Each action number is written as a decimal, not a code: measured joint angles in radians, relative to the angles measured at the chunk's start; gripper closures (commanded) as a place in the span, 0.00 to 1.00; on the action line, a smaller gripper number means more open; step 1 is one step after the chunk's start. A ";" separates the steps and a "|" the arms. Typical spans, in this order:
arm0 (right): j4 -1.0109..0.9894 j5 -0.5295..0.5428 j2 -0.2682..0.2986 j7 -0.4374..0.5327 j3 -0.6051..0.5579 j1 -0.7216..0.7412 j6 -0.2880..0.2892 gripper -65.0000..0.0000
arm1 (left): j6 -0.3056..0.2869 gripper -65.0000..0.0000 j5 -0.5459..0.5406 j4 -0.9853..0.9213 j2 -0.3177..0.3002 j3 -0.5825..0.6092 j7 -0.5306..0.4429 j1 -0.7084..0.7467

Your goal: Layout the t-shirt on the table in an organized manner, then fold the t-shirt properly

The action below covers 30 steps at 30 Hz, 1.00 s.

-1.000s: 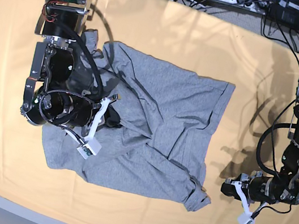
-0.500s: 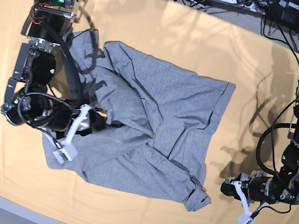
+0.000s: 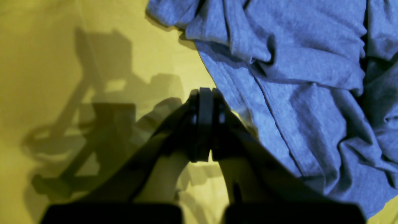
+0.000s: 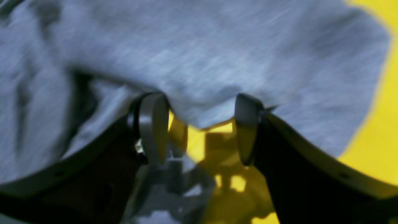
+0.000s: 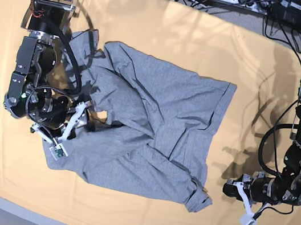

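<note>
Two arms here, but only one is doing anything with the shirt (image 5: 147, 129). It's lying crumpled and skewed on the tabletop (image 5: 169, 35), roughly in the middle and a bit toward the left edge in the base view, with one corner bunched up toward the near edge. Not laid out flat yet, so I'd say we're in the spreading-out part and folding is a way off.

The right claw (image 4: 199, 124) is at the shirt's left side in the base view. Its jaws are spread, and in the wrist view a lip of grey fabric dips right between the two pads (image 4: 154, 127) with yellow tabletop showing underneath. So the hem is directly ahead of the claw, though nothing is pinched yet as far as I can tell. The view is blurry, so I can't say whether a pad is touching the cloth.

The left claw (image 3: 205, 124) sits pressed together and empty, over bare tabletop near the right edge. The shirt's edge lies just beside it in its own wrist view, running diagonally away.

My guess: the right arm is nearer and lined up, so it just needs to come down, close on that edge and pull outward toward the left edge.
</note>
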 measured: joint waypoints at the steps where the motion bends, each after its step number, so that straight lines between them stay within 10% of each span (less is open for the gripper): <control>1: 0.000 -0.017 0.002 0.037 -0.006 -0.009 0.000 0.45 | 0.000 1.00 0.000 0.000 0.000 0.000 0.000 0.000; 7: 0.000 -0.062 -0.026 0.095 -0.013 -0.068 -0.006 0.50 | 0.000 1.00 0.000 0.000 0.002 0.000 0.000 0.000; 11: 0.000 -0.063 -0.031 0.106 -0.014 -0.056 -0.036 0.99 | 0.000 1.00 0.000 0.000 0.002 0.000 0.000 0.000; 24: 0.000 0.053 -0.029 0.109 -0.014 0.071 -0.008 1.00 | 0.000 1.00 -0.001 0.000 0.002 0.000 0.000 0.000; 30: 0.000 0.131 -0.169 0.108 -0.010 0.127 -0.001 1.00 | 0.000 1.00 -0.005 0.000 0.003 0.000 0.000 0.000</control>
